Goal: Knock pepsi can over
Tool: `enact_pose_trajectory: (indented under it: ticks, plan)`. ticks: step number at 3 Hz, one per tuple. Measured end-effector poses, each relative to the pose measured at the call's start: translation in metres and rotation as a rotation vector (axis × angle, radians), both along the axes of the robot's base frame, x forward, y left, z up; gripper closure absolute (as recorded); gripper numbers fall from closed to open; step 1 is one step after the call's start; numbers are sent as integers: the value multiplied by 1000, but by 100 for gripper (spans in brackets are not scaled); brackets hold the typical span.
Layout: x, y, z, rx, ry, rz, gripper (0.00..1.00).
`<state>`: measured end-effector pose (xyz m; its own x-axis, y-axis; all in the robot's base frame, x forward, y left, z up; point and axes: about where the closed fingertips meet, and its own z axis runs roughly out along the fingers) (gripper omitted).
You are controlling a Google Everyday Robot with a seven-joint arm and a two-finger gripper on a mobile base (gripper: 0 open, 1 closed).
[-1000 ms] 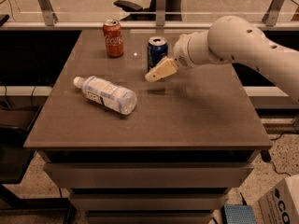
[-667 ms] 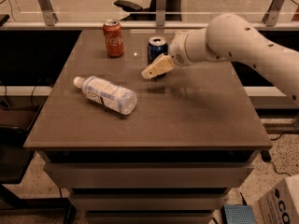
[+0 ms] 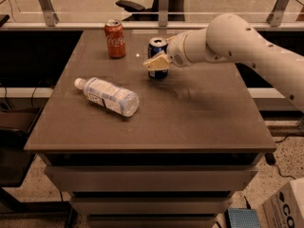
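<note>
Status: the pepsi can [image 3: 156,46] stands upright near the far edge of the surface [image 3: 199,122], right of the red can [image 3: 115,38] and well apart from the plastic bottle [image 3: 110,95] lying on its side, so the knock-over is not yet done. The gripper [image 3: 153,63] sits low against the can's near face, touching or just beside it, its fingers still partly open but closing and holding nothing. Outstanding, in my judgement: a sideways or forward push to tip the can flat.
</note>
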<state>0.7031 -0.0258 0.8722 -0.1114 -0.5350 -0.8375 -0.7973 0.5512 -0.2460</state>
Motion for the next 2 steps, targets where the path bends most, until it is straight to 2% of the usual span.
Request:
enact_pose_trajectory:
  ticks: [2]
  plan:
    - [-2, 6, -2, 7, 1, 18, 88]
